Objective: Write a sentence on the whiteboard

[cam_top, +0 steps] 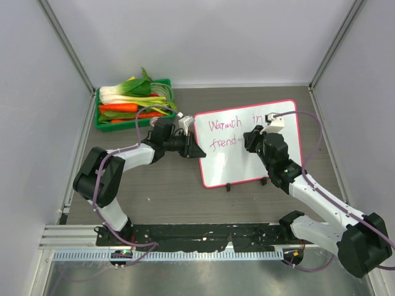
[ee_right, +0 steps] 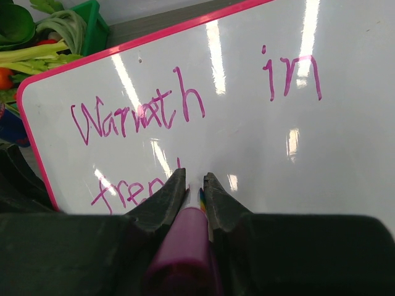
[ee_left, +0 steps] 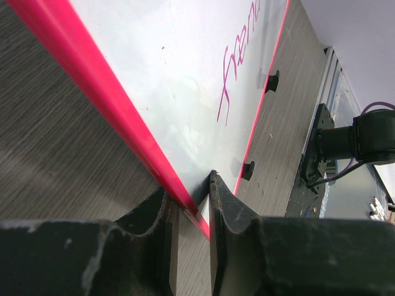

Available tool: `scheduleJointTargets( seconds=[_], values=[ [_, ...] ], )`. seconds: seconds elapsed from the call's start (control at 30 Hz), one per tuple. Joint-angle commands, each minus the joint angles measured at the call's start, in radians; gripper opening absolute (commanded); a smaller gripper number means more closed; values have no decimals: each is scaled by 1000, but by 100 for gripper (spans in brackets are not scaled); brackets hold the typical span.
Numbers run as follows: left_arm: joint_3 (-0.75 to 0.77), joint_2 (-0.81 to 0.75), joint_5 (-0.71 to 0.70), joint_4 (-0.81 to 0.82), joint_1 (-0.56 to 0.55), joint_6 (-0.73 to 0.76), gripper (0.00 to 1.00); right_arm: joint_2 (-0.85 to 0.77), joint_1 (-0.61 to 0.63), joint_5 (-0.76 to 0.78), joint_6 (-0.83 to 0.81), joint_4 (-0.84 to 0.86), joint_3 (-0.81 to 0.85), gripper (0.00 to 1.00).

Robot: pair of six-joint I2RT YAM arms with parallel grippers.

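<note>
The whiteboard (cam_top: 250, 165), white with a pink frame, lies tilted on the table right of centre. The sentence (cam_top: 225, 126) reads "Warmth in" on the upper line and "frend" below it in magenta (ee_right: 136, 114). My left gripper (cam_top: 196, 150) is shut on the board's left pink edge (ee_left: 123, 117), one finger on each side of the frame. My right gripper (cam_top: 250, 140) is shut on a magenta marker (ee_right: 185, 246). It hovers over the board just right of "frend". The marker's tip is hidden between the fingers (ee_right: 163, 197).
A green crate (cam_top: 100, 117) full of vegetables stands at the back left, close behind the left gripper. Two black feet (ee_left: 271, 80) stick out from the board's near edge. Grey walls close in the table. A black rail (cam_top: 185, 234) runs along the near edge.
</note>
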Motion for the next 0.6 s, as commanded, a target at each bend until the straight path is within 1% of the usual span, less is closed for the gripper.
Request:
scheduleJointTargets(
  seconds=[0.0,0.37,0.57],
  values=[
    [-25,29,-134,-97,-27,133,0,18,-2,25,6,71,42,1],
    [-23,30,-132,-97,-27,133,0,1,-4,55,13,85,38,1],
    [-23,29,-131,-96,-26,133,0,29,-4,72,15,90,31,1]
  ],
)
